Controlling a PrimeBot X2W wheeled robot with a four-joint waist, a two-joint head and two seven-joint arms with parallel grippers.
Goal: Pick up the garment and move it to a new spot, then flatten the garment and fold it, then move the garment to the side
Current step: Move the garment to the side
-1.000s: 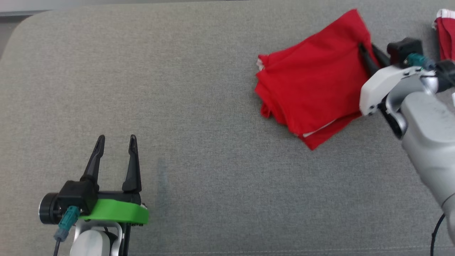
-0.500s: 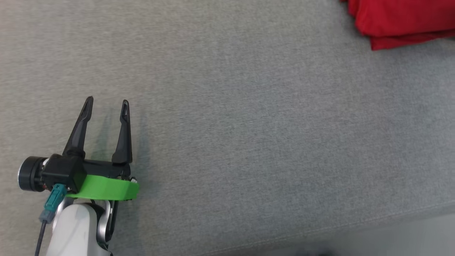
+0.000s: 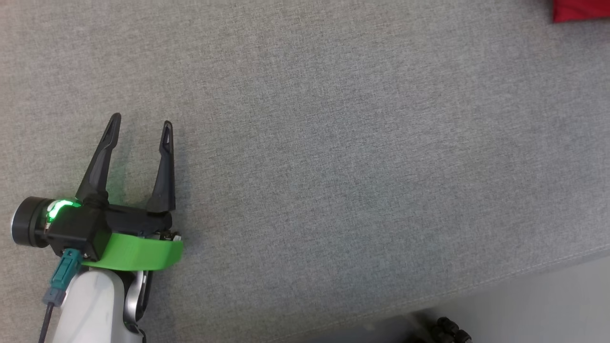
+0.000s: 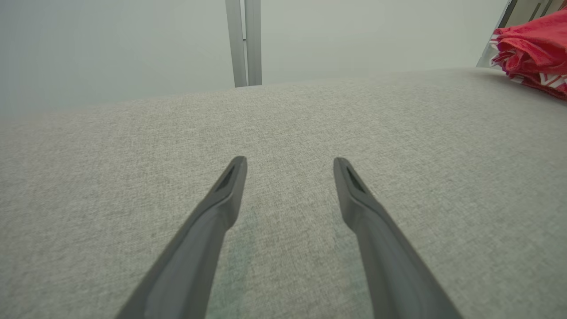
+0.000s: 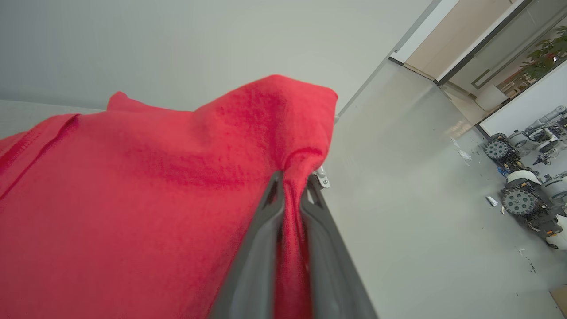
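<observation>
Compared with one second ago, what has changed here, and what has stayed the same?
Mostly the head camera swung: the whole picture shifted, so the red garment now shows at its top right corner. A green light came on at the base of the left claw. Unchanged: the left claw stays open above the grey surface, the right claw stays shut on the garment's edge.

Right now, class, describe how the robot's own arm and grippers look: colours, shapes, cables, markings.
The left gripper has two long black fingers tapering to slotted tips, above a black block and a bright green band. A round black housing glows green; a teal plug feeds a dark cable. The forearm is pale grey-white. The right gripper has two dark grey tapered fingers.
</observation>
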